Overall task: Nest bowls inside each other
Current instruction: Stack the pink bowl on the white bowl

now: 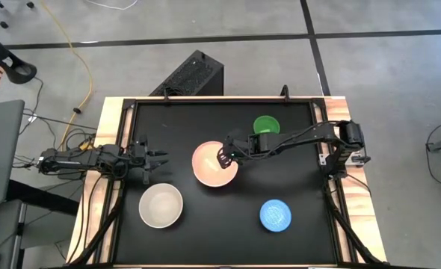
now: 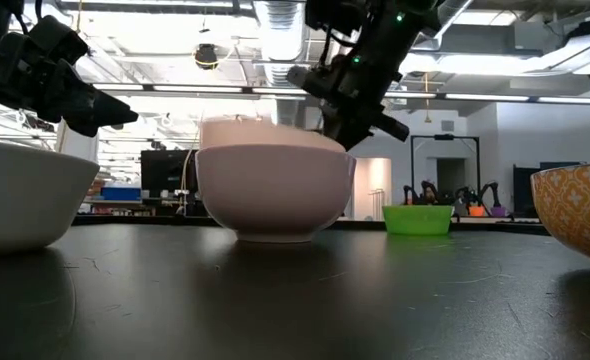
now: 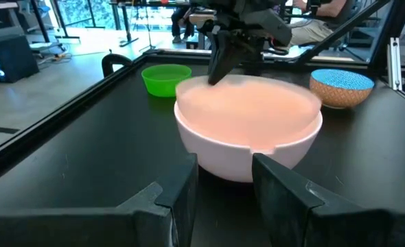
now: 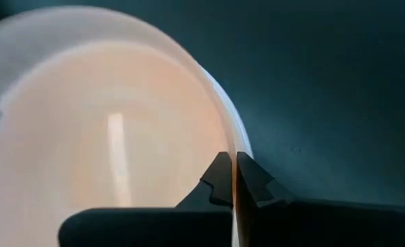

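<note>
A translucent pink bowl [image 1: 211, 164] sits inside the large white bowl [image 1: 232, 178] at the middle of the table, its rim [image 2: 265, 132] standing above the white bowl's rim. My right gripper [image 4: 234, 171] is shut on the pink bowl's rim. The white bowl [image 3: 244, 158] rests on its base. My left gripper [image 3: 223, 185] waits open at the table's left, level and facing the white bowl, touching nothing. The beige bowl [image 1: 161, 205], blue bowl [image 1: 276, 214] and green bowl [image 1: 266, 125] each stand alone on the table. My right gripper pinches the pink bowl's rim [image 4: 224, 130] on the side toward the table's right, one finger inside the bowl and one outside. The fingers slant down from the right. The pink bowl stays upright inside the white bowl.
The black tabletop has a raised frame [image 1: 325, 161] around it. The beige bowl stands near left, the blue bowl near right and the green bowl far right. A black box [image 1: 190, 75] lies on the floor beyond the far edge.
</note>
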Controlling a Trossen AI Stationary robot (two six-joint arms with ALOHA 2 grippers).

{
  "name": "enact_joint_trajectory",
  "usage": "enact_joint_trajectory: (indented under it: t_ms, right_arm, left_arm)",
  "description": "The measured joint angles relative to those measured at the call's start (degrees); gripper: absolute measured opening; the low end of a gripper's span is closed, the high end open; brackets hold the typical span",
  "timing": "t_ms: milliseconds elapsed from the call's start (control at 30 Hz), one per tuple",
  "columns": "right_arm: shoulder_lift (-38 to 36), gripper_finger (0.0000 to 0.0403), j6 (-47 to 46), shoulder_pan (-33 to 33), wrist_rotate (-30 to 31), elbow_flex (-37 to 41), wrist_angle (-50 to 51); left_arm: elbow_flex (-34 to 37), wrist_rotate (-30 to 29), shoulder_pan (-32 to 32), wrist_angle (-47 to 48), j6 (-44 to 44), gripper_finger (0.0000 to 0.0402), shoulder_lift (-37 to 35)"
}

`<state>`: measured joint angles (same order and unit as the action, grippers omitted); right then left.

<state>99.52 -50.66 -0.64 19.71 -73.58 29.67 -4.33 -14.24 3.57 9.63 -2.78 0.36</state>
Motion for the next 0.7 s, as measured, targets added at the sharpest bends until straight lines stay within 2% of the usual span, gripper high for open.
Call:
enact_joint_trajectory:
  t_ms: [400, 700]
  right_arm:
    - [-0.09, 0.0008, -0.32, 0.17, -0.94, -0.04, 0.14]
    - [-0.09, 0.0051, -0.52, 0.17, -3.50, -0.04, 0.08]
  left_arm:
    - [0.01, -0.02, -0.01, -0.02, 0.00, 0.0128, 0.00]
    - [0.00, -0.04, -0.01, -0.02, 0.01, 0.0128, 0.00]
